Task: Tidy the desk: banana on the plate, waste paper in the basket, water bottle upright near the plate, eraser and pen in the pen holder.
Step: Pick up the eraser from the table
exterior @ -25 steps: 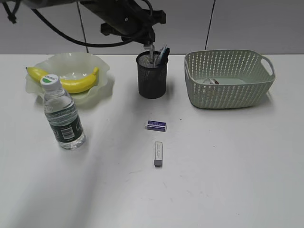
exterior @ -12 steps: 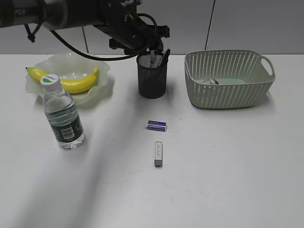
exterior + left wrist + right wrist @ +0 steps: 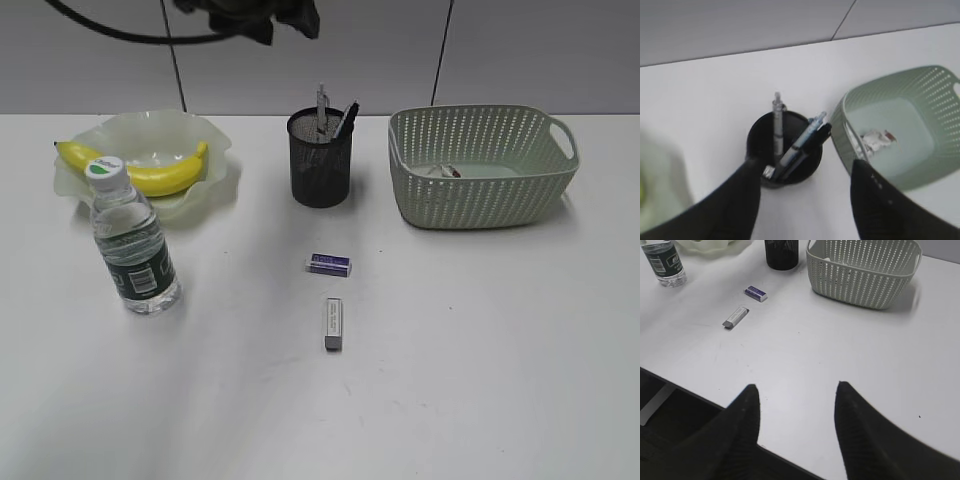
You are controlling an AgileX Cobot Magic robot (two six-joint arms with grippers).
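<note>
At the left of the wide white desk (image 3: 480,380) we see the pale green translucent plate with its wavy ruffled rim (image 3: 210,175), and the curved yellow banana with dark tips (image 3: 135,172) lies in it. Just in front stands the small clear water bottle with a dark green label and white cap (image 3: 133,240), upright and near the plate. Toward the middle, the black wire-mesh pen holder (image 3: 320,160) holds several pens (image 3: 777,125) leaning against its rim. Our left gripper (image 3: 805,200) hovers above that cup with its jaws spread apart and nothing between them. In front of the holder, well apart from it, a small purple-and-white eraser (image 3: 329,264) and a grey rectangular eraser (image 3: 333,323) lie flat on the desk. To the right sits the sage-green perforated plastic basket (image 3: 480,195), with the crumpled white waste paper with red print (image 3: 875,140) inside. Our right gripper (image 3: 797,395) hangs over the desk's near edge, its jaws parted and empty.
</note>
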